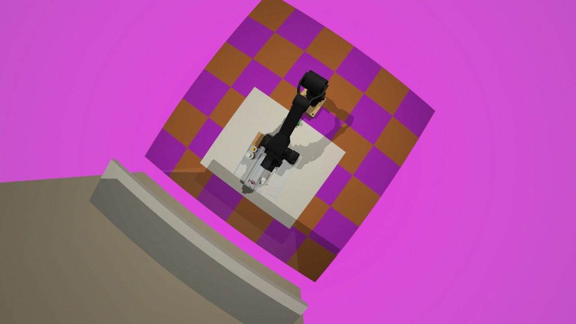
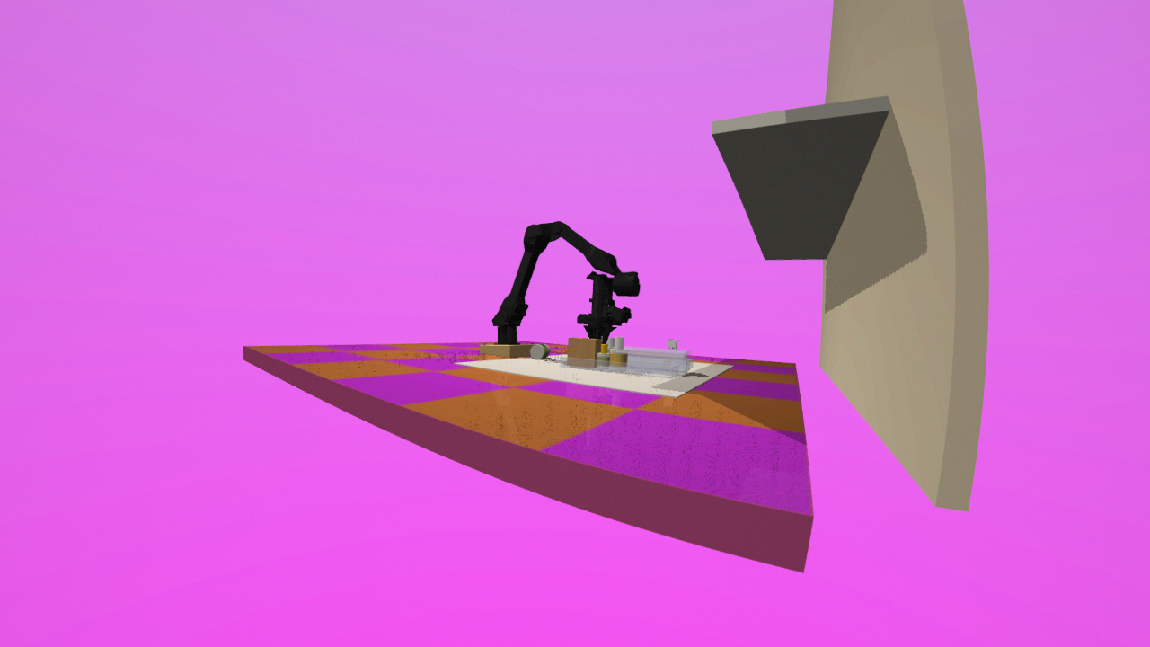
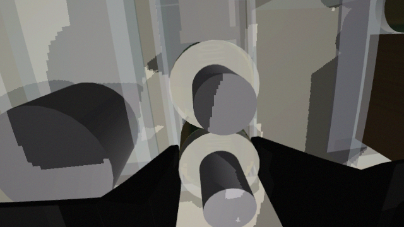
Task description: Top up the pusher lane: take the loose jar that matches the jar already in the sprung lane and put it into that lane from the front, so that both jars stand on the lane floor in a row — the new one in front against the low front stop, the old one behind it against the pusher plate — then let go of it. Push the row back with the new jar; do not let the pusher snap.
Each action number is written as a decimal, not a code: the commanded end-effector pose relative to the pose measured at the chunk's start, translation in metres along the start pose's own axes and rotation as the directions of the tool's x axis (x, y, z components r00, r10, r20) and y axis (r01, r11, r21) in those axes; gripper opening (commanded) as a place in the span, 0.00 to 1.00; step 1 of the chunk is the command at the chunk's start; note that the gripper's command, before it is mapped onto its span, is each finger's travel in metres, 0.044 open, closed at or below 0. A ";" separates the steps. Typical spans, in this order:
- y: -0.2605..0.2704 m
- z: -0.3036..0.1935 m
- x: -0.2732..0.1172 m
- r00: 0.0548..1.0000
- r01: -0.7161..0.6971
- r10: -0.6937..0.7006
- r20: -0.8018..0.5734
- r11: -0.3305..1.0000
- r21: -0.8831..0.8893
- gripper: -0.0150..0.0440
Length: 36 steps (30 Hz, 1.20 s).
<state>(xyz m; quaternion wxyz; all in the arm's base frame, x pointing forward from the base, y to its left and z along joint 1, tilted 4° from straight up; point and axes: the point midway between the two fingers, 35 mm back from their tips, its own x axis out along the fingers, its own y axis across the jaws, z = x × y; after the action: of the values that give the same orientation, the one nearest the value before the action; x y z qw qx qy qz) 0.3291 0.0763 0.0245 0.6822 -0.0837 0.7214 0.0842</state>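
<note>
Gripper [image 3: 218,176] is clamped on the new jar [image 3: 221,176], held upright and touching the old jar [image 3: 218,91] ahead in the clear lane [image 3: 164,94], apparently so it bears the spring load; the front stop is not visible.

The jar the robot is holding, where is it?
In the wrist view, the held jar sits bottom centre in the gripper, right in front of the matching jar, between clear lane walls.

Brown box [image 2: 582,350] beside a toppled grey cylinder [image 2: 538,351].
</note>
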 end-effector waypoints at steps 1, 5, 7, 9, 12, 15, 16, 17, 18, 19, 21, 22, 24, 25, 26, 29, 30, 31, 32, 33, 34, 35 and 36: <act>0.000 0.004 0.004 1.000 0.003 -0.003 0.012 1.000 -0.002 0.25; 0.000 0.004 0.004 1.000 0.003 -0.003 0.012 1.000 -0.002 0.25; 0.000 0.003 0.004 1.000 0.003 -0.003 0.012 1.000 -0.002 0.25; 0.000 0.003 0.004 1.000 0.003 -0.003 0.012 1.000 -0.002 0.25; 0.000 0.002 0.004 1.000 0.003 -0.003 0.012 1.000 -0.002 0.25; 0.000 0.002 0.004 1.000 0.003 -0.003 0.012 1.000 -0.002 0.25; 0.000 0.002 0.004 1.000 0.003 -0.003 0.012 1.000 -0.002 0.25; 0.000 0.002 0.004 1.000 0.003 -0.003 0.012 1.000 -0.002 0.25; 0.000 0.001 0.004 1.000 0.003 -0.003 0.012 1.000 -0.002 0.25; 0.000 0.001 0.004 1.000 0.003 -0.003 0.012 1.000 -0.002 0.25; 0.000 0.001 0.004 1.000 0.003 -0.003 0.012 1.000 -0.002 0.25; 0.000 0.001 0.004 1.000 0.003 -0.003 0.012 1.000 -0.002 0.25; 0.000 0.000 0.004 1.000 0.003 -0.003 0.011 1.000 -0.002 0.25; 0.000 0.000 0.004 1.000 0.003 -0.003 0.011 1.000 -0.002 0.25; 0.000 0.000 0.004 1.000 0.003 -0.003 0.011 1.000 -0.002 0.25; 0.000 0.000 0.004 1.000 0.003 -0.003 0.011 1.000 -0.002 0.25; 0.000 -0.001 0.004 1.000 0.003 -0.003 0.011 1.000 -0.002 0.25; 0.000 -0.001 0.004 1.000 0.003 -0.003 0.011 1.000 -0.002 0.25; 0.000 -0.001 0.004 1.000 0.003 -0.003 0.011 1.000 -0.002 0.25; 0.000 -0.001 0.004 1.000 0.003 -0.003 0.011 1.000 -0.002 0.25; 0.000 -0.001 0.004 1.000 0.003 -0.003 0.011 1.000 -0.002 0.25; 0.000 -0.001 0.004 1.000 0.003 -0.003 0.011 1.000 -0.002 0.25; 0.000 -0.002 0.004 1.000 0.003 -0.003 0.011 1.000 -0.002 0.25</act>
<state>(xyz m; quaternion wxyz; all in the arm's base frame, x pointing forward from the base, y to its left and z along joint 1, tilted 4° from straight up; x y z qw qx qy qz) 0.3272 0.0758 0.0214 0.6841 -0.0836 0.7197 0.0844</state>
